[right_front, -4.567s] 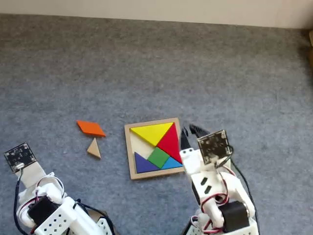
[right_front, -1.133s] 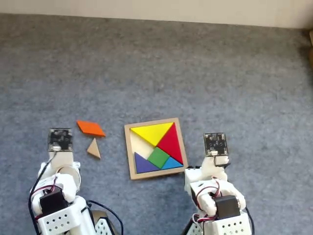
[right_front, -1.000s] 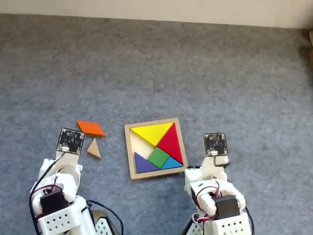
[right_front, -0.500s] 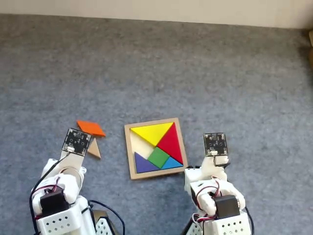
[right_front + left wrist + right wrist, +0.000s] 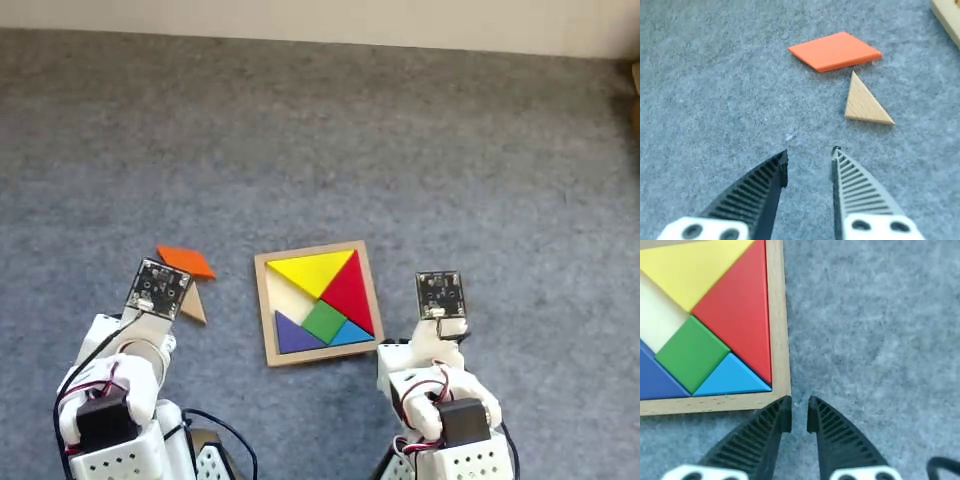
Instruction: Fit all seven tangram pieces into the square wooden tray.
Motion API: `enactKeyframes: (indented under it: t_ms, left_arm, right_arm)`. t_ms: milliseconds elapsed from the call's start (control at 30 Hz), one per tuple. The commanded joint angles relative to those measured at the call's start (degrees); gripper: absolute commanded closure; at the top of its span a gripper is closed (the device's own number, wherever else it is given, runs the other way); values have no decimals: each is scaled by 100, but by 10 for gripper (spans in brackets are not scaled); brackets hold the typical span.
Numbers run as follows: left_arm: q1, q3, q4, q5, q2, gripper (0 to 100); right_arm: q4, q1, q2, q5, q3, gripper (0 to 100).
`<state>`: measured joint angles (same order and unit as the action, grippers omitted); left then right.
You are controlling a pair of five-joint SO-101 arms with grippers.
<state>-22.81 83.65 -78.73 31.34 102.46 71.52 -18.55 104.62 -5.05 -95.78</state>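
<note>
Orange parallelogram piece (image 5: 186,261) and plain wooden triangle piece (image 5: 865,106) lie on the grey surface (image 5: 400,150) at 9 o'clock of the square wooden tray (image 5: 263,310), which holds five coloured pieces (image 5: 312,272). Left gripper (image 5: 809,151), jaws apart and empty, has advanced to just short of the triangle. Right gripper (image 5: 799,400), barely parted and empty, remains at the tray's 5 o'clock corner.
</note>
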Motion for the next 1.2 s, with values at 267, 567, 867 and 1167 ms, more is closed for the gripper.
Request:
enactKeyframes:
  t_ms: [267, 567, 867, 1167]
  left_arm:
    - [541, -1701, 26, 35, -2844, 815]
    - [699, -2510, 1037, -1160, -4796, 694]
    - [699, -3327, 1767, -281, -6246, 695]
    - [725, -4321, 1785, 1310, -7565, 694]
  right_arm:
    - [48, 13, 110, -18, -796, 936]
    - [48, 13, 119, -18, -804, 936]
    - [48, 13, 127, -18, -804, 936]
    - [57, 13, 127, -18, -804, 936]
